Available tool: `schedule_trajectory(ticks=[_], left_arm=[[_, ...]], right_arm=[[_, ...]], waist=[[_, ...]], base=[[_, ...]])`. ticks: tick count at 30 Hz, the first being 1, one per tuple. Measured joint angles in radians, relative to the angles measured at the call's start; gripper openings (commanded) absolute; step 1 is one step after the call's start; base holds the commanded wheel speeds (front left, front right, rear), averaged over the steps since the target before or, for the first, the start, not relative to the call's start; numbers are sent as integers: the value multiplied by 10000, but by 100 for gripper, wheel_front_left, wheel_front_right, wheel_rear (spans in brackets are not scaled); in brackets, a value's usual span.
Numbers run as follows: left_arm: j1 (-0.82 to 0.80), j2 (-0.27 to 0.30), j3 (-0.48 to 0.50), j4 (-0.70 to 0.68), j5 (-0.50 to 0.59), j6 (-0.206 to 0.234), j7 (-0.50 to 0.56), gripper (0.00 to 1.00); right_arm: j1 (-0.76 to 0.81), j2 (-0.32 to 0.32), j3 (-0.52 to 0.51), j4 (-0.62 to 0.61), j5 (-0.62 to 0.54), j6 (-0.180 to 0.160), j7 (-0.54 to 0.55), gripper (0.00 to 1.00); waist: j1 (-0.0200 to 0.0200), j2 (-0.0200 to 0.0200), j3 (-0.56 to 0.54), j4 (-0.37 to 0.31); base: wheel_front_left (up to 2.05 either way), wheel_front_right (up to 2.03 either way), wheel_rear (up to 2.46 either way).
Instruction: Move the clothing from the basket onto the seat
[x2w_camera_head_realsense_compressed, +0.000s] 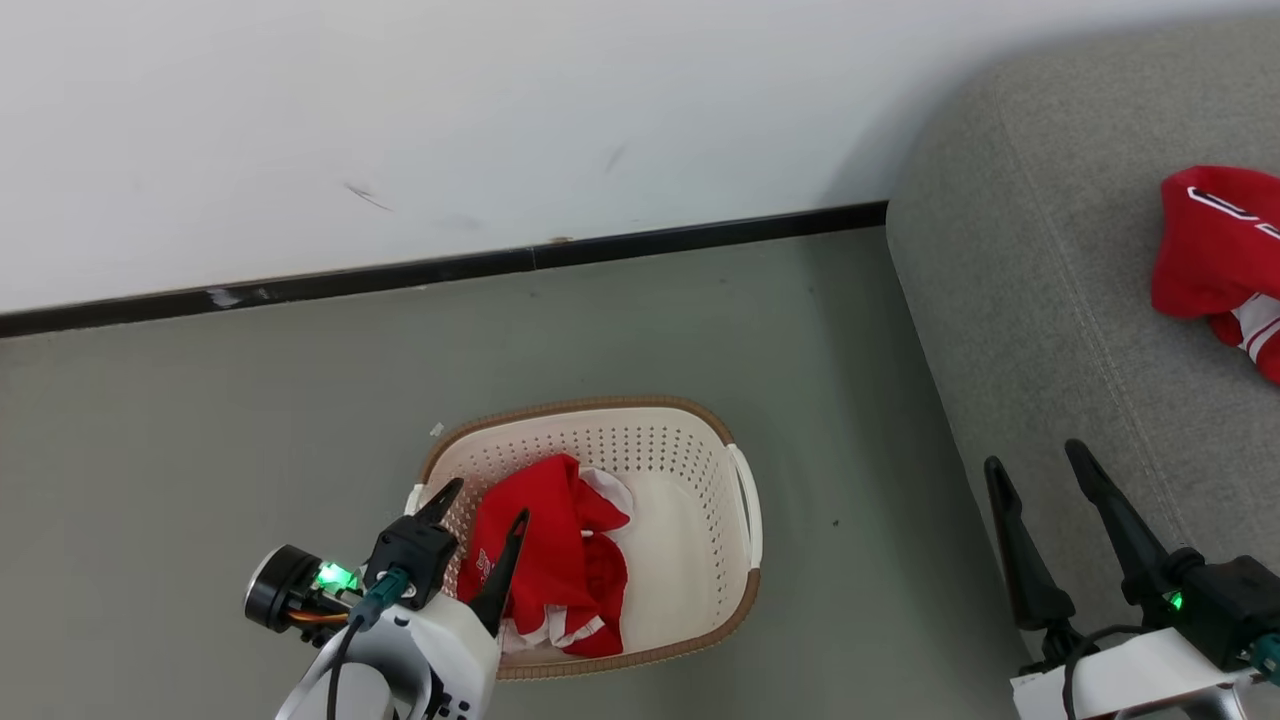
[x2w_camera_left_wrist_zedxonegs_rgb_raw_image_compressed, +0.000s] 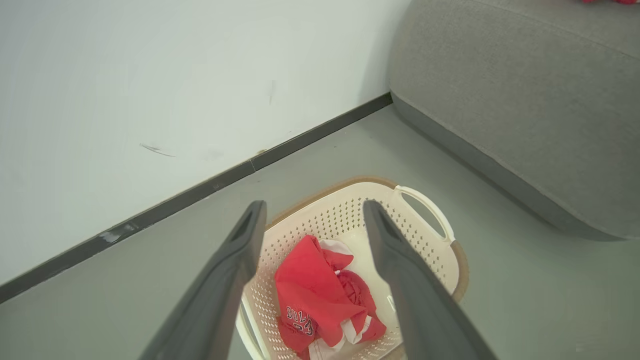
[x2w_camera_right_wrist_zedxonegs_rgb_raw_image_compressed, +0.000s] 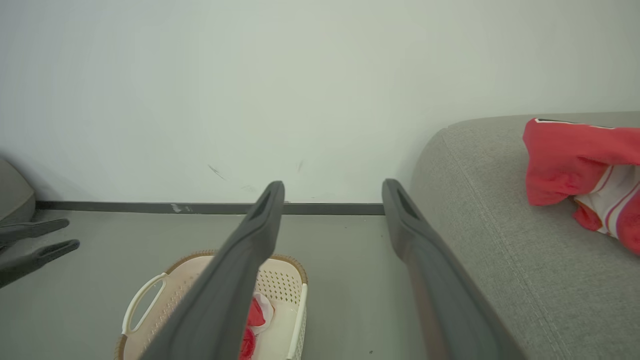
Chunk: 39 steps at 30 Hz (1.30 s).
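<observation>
Spread and holding nothing, my left pincer (x2w_camera_head_realsense_compressed: 488, 500) hangs above the left end of the basket (x2w_camera_head_realsense_compressed: 700, 450), its two dark fingers pointing down toward what lies inside. Through the left wrist camera I look between those fingers straight into the basket and see clear air between them and its load, so I touch nothing there. The basket is cream plastic with holes in its walls, a brown rim and white handles at its sides, and it stands on the grey floor (x2w_camera_head_realsense_compressed: 200, 450) near the white wall (x2w_camera_head_realsense_compressed: 400, 100) with its dark baseboard (x2w_camera_head_realsense_compressed: 450, 268). A red garment (x2w_camera_head_realsense_compressed: 550, 560) lies crumpled in the left half of the basket, with white lining showing at its upper edge and white trim at its lower edge. From the left wrist camera I can read white lettering and the number 23 on it. The right half of the basket's bottom is bare. My right pincer (x2w_camera_head_realsense_compressed: 1033, 456) is spread as well and grips nothing. It hovers at the front edge of the grey sofa (x2w_camera_head_realsense_compressed: 1050, 300), which stands to the right of the basket with a strip of floor between them. On the sofa's seat, well apart from my right pincer and toward the far right, lies a second red garment (x2w_camera_head_realsense_compressed: 1215, 250), bunched up, with white lettering on top and white striped trim at its lower side. From the right wrist camera the basket sits low on the left, the sofa fills the right, and my left pincer shows at the far left edge.
</observation>
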Motion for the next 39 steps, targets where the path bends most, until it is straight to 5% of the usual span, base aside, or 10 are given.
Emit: schedule_trajectory(ticks=[26,39], left_arm=[[-2632,-67,-675,2610,1120,-253,462,100],[-3740,245,-637,3382,1827,541,303,100]], right_arm=[[-575,100,36,-1329,-92,0,25,100],[-1430,113,382,-1394,117,0,-33,100]], waist=[[0,0,2941,-1198],[0,0,4374,-1829]], base=[[0,0,0],[0,0,0]])
